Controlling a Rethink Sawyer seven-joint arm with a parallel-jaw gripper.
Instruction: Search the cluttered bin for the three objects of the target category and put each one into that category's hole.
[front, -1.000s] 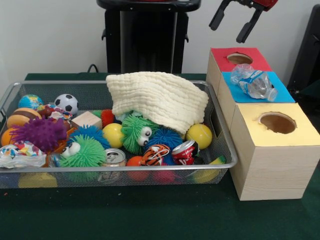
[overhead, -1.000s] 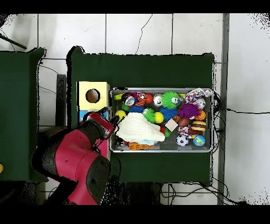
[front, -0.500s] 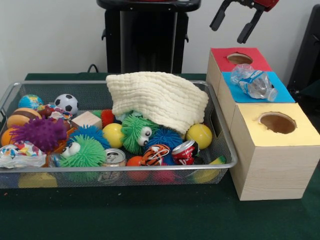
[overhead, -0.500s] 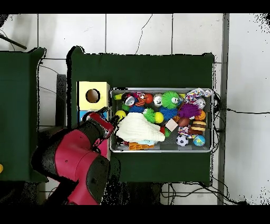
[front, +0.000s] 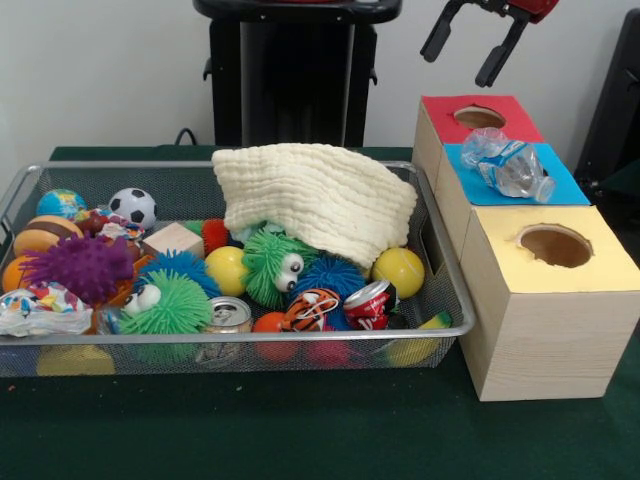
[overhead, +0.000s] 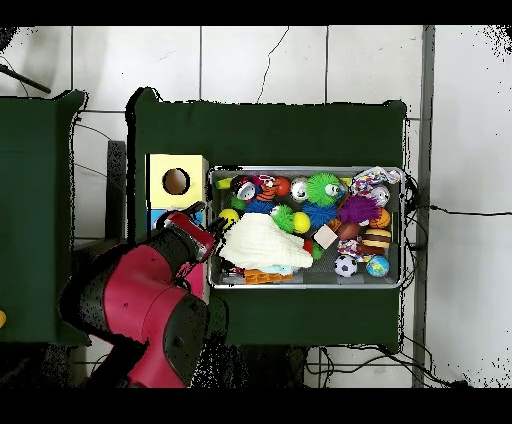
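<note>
- Gripper (front: 468, 52) high over blue box's bin-side edge, jaws wide, empty.
- Crushed bottle (front: 508, 167) lying on blue box (front: 560, 186), near its hole.
- Yellow box (front: 545, 300) nearest, hole empty.
- Bin (front: 440, 280) left of boxes: cloth (front: 315, 196) at far right over fuzzy toys; cans (front: 372, 303) near front; balls (front: 400, 271) scattered.

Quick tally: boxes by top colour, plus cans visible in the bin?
Red-topped wooden box: 1
Blue-topped wooden box: 1
Yellow-topped wooden box: 1
Crushed metal drink cans: 2
Total: 5
</note>
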